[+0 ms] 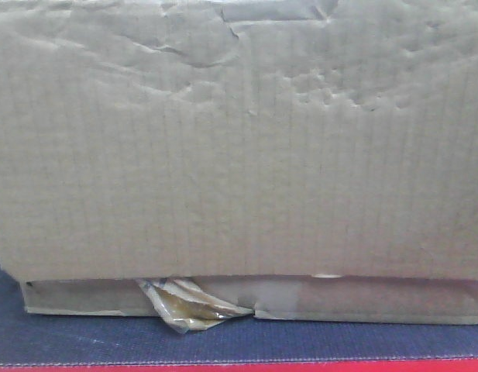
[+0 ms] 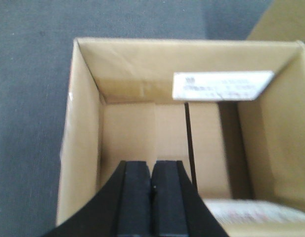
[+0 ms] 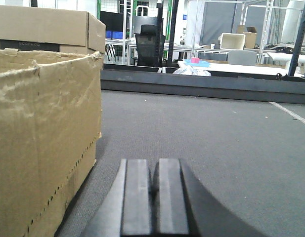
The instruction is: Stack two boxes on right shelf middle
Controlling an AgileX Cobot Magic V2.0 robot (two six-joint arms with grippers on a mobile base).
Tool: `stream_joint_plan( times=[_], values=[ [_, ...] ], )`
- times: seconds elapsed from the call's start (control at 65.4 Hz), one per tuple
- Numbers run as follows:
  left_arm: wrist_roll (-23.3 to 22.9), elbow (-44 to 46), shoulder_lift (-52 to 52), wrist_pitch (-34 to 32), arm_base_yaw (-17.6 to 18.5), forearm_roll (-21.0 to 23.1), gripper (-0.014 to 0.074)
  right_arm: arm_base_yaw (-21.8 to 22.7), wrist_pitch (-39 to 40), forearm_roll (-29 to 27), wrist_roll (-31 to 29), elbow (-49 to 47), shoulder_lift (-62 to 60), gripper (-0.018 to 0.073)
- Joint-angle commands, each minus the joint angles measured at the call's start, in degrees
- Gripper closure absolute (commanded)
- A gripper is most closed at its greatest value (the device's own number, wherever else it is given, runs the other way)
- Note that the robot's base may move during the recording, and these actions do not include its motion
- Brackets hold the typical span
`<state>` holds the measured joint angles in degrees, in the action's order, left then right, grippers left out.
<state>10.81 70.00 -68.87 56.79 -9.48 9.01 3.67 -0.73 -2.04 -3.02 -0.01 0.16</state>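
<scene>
Left claw (image 2: 152,200): pads together, empty, hanging over open box (image 2: 127,133), walls flanking me both sides. My right claw (image 3: 154,197): also together, empty, low over grey floor (image 3: 216,133); box wall (image 3: 43,148) just left, open room right. Front view: box flap hangs down over box's own side, near worktop (image 1: 84,337) red edge (image 1: 239,367).
</scene>
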Motion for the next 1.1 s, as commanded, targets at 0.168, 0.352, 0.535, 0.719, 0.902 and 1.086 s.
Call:
stream_joint_plan(
  times=[0.168,0.352,0.535,0.719,0.902,1.086],
  values=[
    [4.0,6.7,-7.4,2.1,-4.9,2.7,0.0687,0.2,1.1,-0.2,-0.1,0.0,-0.2,0.0720],
    [4.0,7.0,-9.3,3.8,-5.2,-2.2,0.0544,0.2,1.1,-0.2,-0.1,0.0,-0.2,0.0720],
    [4.0,7.0,-11.9,4.8,-5.2,-5.6,0.0240,0.2,1.1,-0.2,-0.1,0.0,-0.2,0.0720],
    [4.0,7.0,-16.5,4.4,-5.2,-5.1,0.0227,0.2,1.1,-0.2,-0.1,0.0,-0.2,0.0720],
    [4.0,7.0,-21.2,3.7,-5.2,-5.0,0.0227,0.2,1.1,-0.2,-0.1,0.0,-0.2,0.0720],
    [4.0,7.2,-23.5,3.3,-5.2,-3.1,0.0302,0.2,1.1,-0.2,-0.1,0.0,-0.2,0.0720]
  ],
)
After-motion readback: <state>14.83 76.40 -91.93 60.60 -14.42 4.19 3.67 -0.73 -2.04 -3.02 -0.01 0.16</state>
